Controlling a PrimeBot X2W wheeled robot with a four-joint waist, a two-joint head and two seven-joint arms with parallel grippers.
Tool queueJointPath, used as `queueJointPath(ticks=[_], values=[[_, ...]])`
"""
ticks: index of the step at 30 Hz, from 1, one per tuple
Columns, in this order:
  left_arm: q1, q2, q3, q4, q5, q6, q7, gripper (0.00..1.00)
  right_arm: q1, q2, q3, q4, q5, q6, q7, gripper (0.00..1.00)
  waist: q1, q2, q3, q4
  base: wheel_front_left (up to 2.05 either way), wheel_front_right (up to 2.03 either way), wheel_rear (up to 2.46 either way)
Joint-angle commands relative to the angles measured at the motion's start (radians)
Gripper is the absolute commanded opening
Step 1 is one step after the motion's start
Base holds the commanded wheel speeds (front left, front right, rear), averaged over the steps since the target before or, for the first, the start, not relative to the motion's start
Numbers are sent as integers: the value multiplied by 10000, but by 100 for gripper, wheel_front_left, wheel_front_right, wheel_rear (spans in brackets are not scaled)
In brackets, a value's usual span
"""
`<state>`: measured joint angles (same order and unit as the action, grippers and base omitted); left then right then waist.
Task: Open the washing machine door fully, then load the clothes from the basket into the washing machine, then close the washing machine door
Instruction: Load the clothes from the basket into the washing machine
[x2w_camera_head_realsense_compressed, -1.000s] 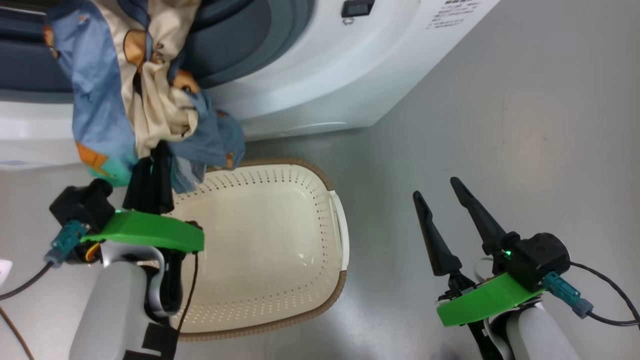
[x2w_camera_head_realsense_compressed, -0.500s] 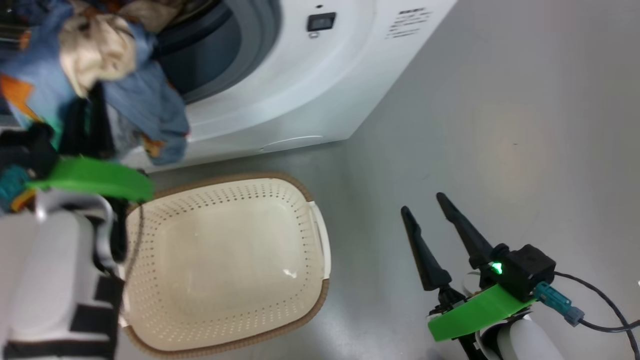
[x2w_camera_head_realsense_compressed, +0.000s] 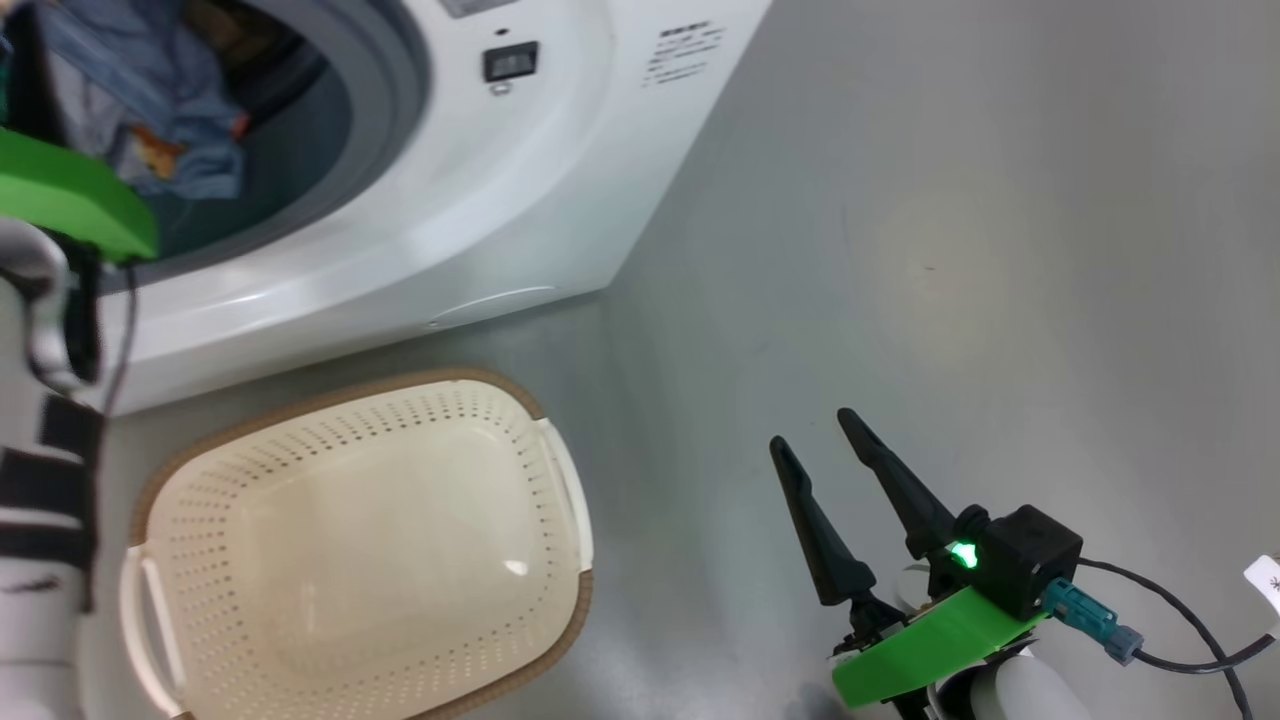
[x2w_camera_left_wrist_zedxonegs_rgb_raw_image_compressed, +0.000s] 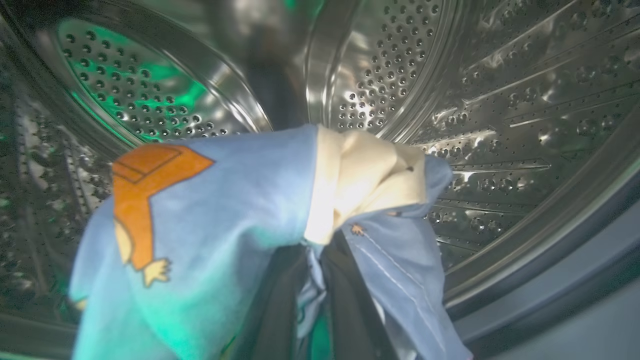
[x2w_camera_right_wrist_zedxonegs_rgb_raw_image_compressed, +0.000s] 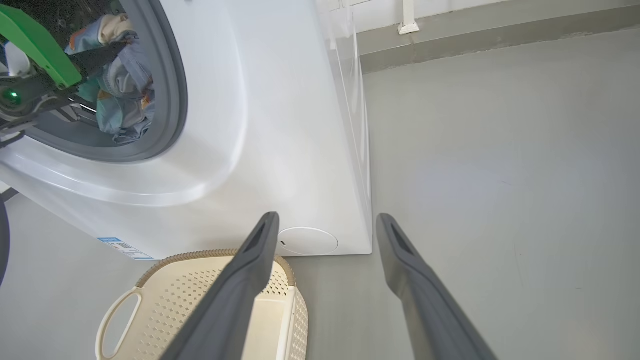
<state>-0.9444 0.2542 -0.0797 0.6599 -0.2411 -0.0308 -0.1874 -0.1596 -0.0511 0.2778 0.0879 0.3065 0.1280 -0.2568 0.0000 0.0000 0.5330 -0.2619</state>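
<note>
The right tool (x2w_camera_head_realsense_compressed: 811, 428) hung nearest, fingers spread wide and gripping nothing, over the grey floor (x2w_camera_head_realsense_compressed: 900, 200) to the right of the basket (x2w_camera_head_realsense_compressed: 400, 420), which stood on that floor just before the washing machine (x2w_camera_head_realsense_compressed: 520, 200). Farther in, the left tool (x2w_camera_left_wrist_zedxonegs_rgb_raw_image_compressed: 316, 247) was pinched narrow on the clothes (x2w_camera_left_wrist_zedxonegs_rgb_raw_image_compressed: 225, 200), the blue bundle inside the steel drum (x2w_camera_left_wrist_zedxonegs_rgb_raw_image_compressed: 500, 100).

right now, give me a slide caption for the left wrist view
Left gripper shut on the clothes, inside the steel drum of the washing machine.
</note>
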Motion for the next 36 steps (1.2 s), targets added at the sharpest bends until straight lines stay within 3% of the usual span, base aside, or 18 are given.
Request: queueJointPath(ticks=[1,10,16,26,34,35,36], values=[[-418,593,242,40,117,-35,21,0,277,9,287,-184,83,27,-49,100,0,0,130,-270,0,0,0],[-2316,1560,169,2217,337,-222,-74,0,353,9,709,-155,76,27,-49,100,0,0,624,-860,0,0,0],[-3285,1883,-59,3165,547,-274,-283,0,411,9,839,-165,-73,27,-49,100,0,0,1016,-1044,0,0,0],[-4477,2068,-179,3573,665,-134,-697,0,415,9,805,-319,-198,27,-49,100,0,0,1434,-1069,0,0,0],[-4311,2164,-119,3911,640,-23,-740,0,380,9,887,-265,-204,27,-49,100,0,0,1418,-1071,0,0,0],[-4332,2153,-155,4061,651,-30,-740,3,390,9,888,-250,-205,27,-49,100,0,0,1398,-1060,0,0,0],[-4374,2140,-194,4199,660,-54,-740,16,400,9,891,-238,-204,27,-49,100,0,0,1378,-1046,0,0,0]])
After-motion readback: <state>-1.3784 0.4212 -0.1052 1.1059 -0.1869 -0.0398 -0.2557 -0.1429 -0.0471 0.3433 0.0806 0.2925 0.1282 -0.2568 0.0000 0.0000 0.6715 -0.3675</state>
